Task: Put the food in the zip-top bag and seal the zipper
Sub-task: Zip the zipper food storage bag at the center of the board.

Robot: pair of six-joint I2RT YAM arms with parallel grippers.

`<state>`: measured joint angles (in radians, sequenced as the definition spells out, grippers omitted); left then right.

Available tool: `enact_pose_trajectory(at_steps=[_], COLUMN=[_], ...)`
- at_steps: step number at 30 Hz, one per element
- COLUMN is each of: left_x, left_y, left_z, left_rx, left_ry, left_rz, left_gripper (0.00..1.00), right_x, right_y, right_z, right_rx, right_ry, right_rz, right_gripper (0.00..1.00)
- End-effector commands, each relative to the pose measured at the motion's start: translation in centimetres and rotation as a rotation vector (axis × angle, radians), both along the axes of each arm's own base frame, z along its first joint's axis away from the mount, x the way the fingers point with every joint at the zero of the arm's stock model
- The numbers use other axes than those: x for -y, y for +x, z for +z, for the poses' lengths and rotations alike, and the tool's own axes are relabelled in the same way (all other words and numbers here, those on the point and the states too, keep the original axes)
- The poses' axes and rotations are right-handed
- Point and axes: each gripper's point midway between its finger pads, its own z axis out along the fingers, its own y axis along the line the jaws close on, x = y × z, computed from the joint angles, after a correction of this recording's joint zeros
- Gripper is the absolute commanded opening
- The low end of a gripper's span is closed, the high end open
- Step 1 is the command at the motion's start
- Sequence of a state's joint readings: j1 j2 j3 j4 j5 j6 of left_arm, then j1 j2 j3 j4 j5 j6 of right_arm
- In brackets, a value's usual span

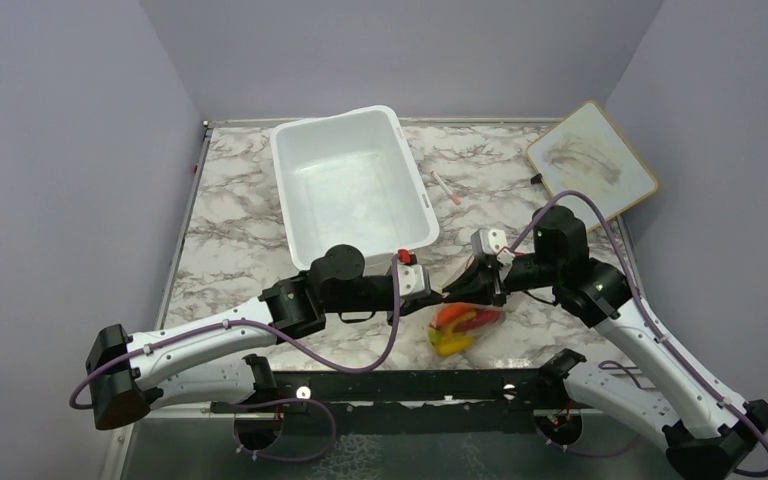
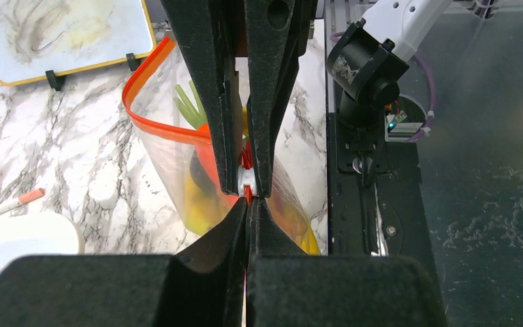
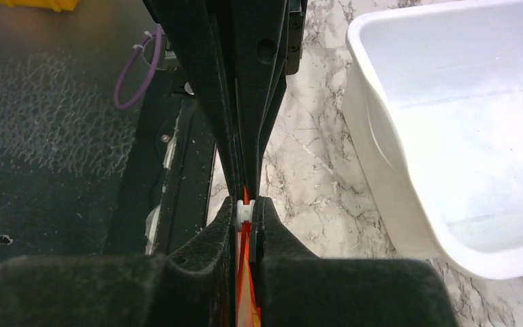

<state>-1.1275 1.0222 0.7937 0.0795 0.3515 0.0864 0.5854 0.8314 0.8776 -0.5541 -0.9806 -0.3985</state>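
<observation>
Marbled tabletop (image 1: 230, 240), near edge: clear floppy zip-top bag (image 1: 472, 322) of glossy toy food (image 1: 448, 344), mouth raised, base drooping toward arm bases; thin red-orange zipper (image 2: 128, 92) pinched by left gripper (image 2: 247, 199) and right gripper (image 3: 245, 208), tips facing.

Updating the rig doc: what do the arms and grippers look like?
The left arm and right arm have white shells with black joints. A purple cable loops along each. The left gripper and right gripper are black, each with two flat, rough-textured fingers. A white block sits at each wrist; the left one bears a red tab.
</observation>
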Motion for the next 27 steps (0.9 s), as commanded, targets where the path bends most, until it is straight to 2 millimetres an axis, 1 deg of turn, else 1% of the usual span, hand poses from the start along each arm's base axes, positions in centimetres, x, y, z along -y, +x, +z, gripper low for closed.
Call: enact_pose_trajectory(at_steps=[1,4,9,12,15,16,19,21,23,27], left_x=[0.3,-0.2,-1.1,-1.6,-1.8,-1.9,-1.7,-1.4,-1.1,-0.6], left_y=[-0.8,-0.4,-0.5,-0.4,0.3,0.6,0.6,0.5,0.4,0.6], left_z=[2.0,1.5,2.0,2.2,2.6,2.8,3.3,3.4,3.3,2.8], left_rx=[0.027,0.042,0.074,0.084,0.087,0.08,0.057,0.047,0.04,0.032], left_ry=[-0.043,-0.015,-0.002,0.008,-0.011,-0.02,-0.035,-0.038,-0.035,-0.004], left_rz=[-0.051,-0.024,-0.016,-0.005,0.044,0.062,0.069,0.065,0.055,0.046], left_gripper=[0.0,0.0,0.0,0.0,0.0,0.04,0.31,0.43,0.49,0.57], right_x=[0.7,1.4,2.5,2.9,2.6,2.4,1.9,1.7,1.5,1.2], right_y=[0.5,0.9,1.1,1.0,0.7,0.6,0.2,0.1,0.1,-0.1], right_z=[-0.3,-1.0,-1.4,-1.0,-0.3,-0.2,0.2,0.6,0.9,1.1], right_rx=[0.046,0.061,0.103,0.13,0.143,0.143,0.139,0.15,0.163,0.158], right_ry=[-0.033,-0.068,-0.119,-0.109,-0.071,-0.058,-0.021,0.004,0.025,0.042], right_rz=[-0.056,-0.098,-0.142,-0.159,-0.144,-0.131,-0.1,-0.088,-0.085,-0.062], right_gripper=[0.01,0.01,0.01,0.01,0.01,0.01,0.01,0.01,0.01,0.01])
